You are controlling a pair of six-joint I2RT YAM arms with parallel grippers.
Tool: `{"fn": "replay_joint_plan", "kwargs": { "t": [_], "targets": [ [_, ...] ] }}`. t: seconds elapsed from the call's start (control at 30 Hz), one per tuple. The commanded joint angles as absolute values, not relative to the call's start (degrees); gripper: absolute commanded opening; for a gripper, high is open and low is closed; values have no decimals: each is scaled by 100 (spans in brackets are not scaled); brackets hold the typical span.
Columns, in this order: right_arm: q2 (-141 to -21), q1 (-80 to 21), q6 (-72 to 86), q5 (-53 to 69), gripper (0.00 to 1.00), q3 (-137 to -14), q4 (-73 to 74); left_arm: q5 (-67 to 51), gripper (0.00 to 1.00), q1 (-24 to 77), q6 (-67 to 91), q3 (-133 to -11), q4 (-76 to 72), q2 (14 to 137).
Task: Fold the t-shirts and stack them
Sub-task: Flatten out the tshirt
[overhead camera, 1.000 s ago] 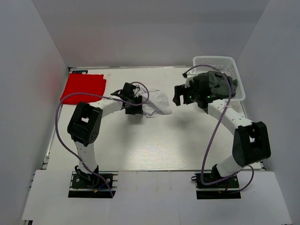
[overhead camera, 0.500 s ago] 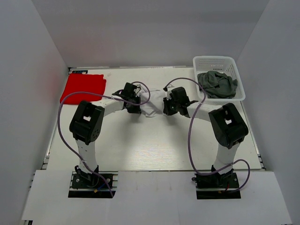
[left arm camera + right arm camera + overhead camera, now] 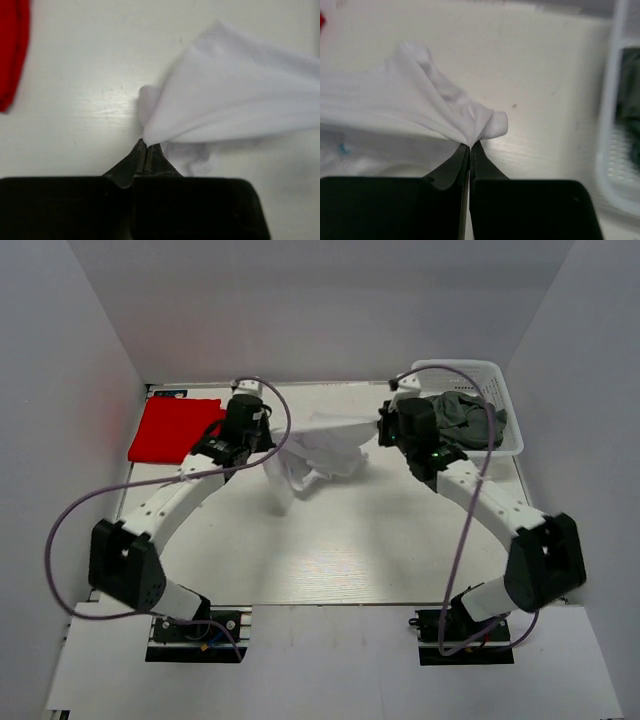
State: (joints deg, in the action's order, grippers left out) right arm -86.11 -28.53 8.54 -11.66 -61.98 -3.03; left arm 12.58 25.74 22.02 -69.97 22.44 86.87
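The white t-shirt [image 3: 322,445] hangs stretched between both grippers above the far middle of the table, its loose part drooping to the tabletop. My left gripper [image 3: 268,436] is shut on its left end [image 3: 150,134], and my right gripper [image 3: 383,426] is shut on its right end [image 3: 472,134]. A bright red t-shirt [image 3: 178,426] lies folded flat at the far left, and its edge [image 3: 11,55] shows in the left wrist view. A dark grey t-shirt [image 3: 470,420] lies crumpled in the basket.
A white lattice basket [image 3: 498,380] stands at the far right corner, and its wall [image 3: 610,125] shows right of my right gripper. White walls enclose the table on three sides. Purple cables loop from both arms.
Both grippers closed on the white t-shirt and rose toward the far side, pulling it taut between them. The left arm swung out to the left. The right arm rose beside the basket.
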Motion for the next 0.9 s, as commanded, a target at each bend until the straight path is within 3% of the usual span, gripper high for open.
{"fn": "replay_joint_plan", "kwargs": {
  "t": [0.0,0.27,0.4,0.63,0.87],
  "targets": [
    [-7640,-2804,695,-2223,0,-6661,-369,2355,0,2610,2312,-7058,2408,7710],
    [-6207,-2821,185,-2294,0,-7206,-229,2760,0,2610,2013,-7602,2461,5987],
    [-5521,-2813,26,-1857,0,-7496,-63,1762,0,2610,1592,-7917,2286,5065],
    [-4870,-2830,-237,-758,0,-8796,798,-532,0,2479,1179,-9085,2504,4570],
    [-4658,-2812,-290,-624,0,-9703,1309,-1177,0,2479,1107,-10133,2953,4430]
  ]
}}
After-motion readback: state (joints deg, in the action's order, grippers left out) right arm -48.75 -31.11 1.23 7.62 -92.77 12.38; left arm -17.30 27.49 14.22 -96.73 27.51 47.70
